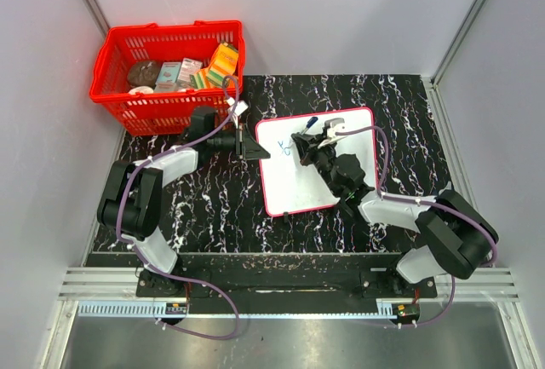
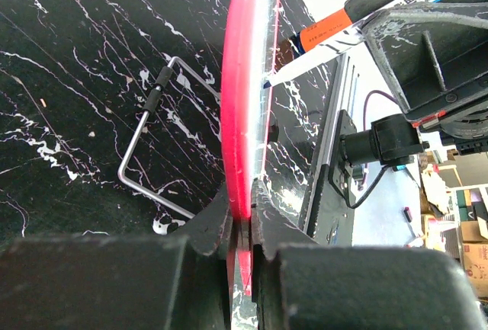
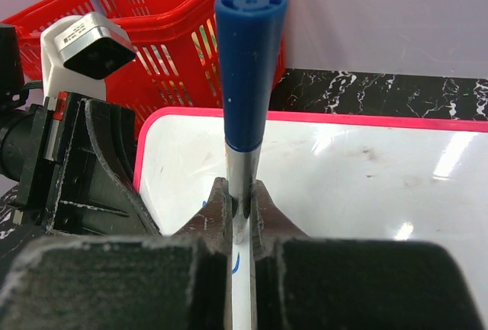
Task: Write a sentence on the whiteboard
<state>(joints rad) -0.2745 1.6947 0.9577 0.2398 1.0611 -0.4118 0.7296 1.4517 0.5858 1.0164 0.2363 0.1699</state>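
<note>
Whiteboard (image 1: 319, 183) laid on the table (image 1: 213, 207), sentence (image 1: 285, 148) barely begun.
Above, blue strokes are seen near one edge. Left wrist: the red frame is pinched by the left gripper (image 2: 242, 217). Right wrist: the marker (image 3: 248, 63) is clamped by the right gripper (image 3: 242, 214); light, steady tip pressure is advised.

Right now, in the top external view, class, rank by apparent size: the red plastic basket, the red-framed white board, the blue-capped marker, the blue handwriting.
1. red plastic basket, only slightly larger than
2. red-framed white board
3. blue-capped marker and blue handwriting: both tiny, too alike to rank.
</note>
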